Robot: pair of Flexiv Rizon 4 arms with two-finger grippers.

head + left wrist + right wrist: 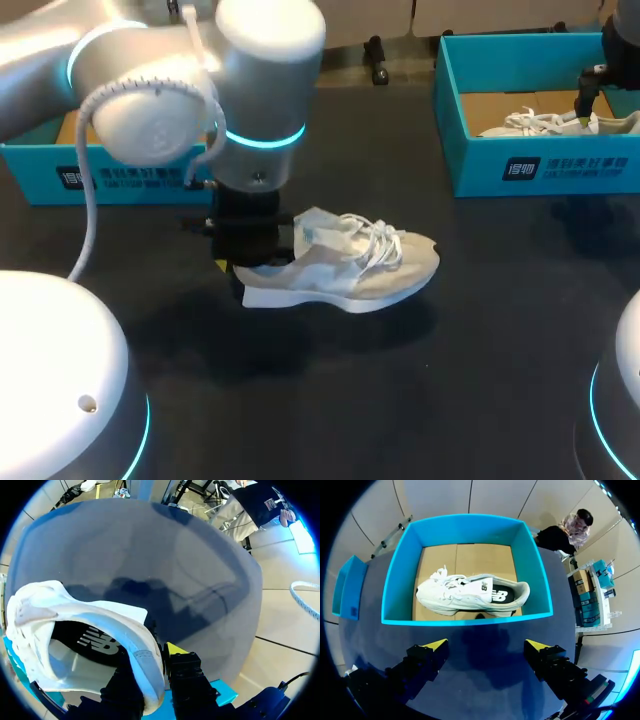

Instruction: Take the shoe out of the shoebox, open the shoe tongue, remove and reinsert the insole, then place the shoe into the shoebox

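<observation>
The right shoebox (400, 575), bright blue with a brown cardboard floor, stands at the far right corner of the worktop (450, 380); a second shoe (465, 596), white with loose laces, sits upright inside it, its dark footbed carrying a white logo. The left shoebox (130, 175), the same blue, stands at the far left edge; the left arm covers most of it, so its contents cannot be told (only a strip of brown floor shows). Each box has a block of dark print on the wall facing the near edge, with a small square emblem beside the characters.

The shoe (370, 265), pale cream with white laces, is held upright in the air above the middle of the worktop, toe toward the right edge. The left gripper (152, 680) is clamped on its heel collar, one finger inside the opening and one outside; the dark insole (95, 642) lies inside the shoe, showing a white logo.

The right gripper (485, 647) hangs above the near wall of the right shoebox; its yellow-tipped fingers are spread wide apart and touch nothing.
</observation>
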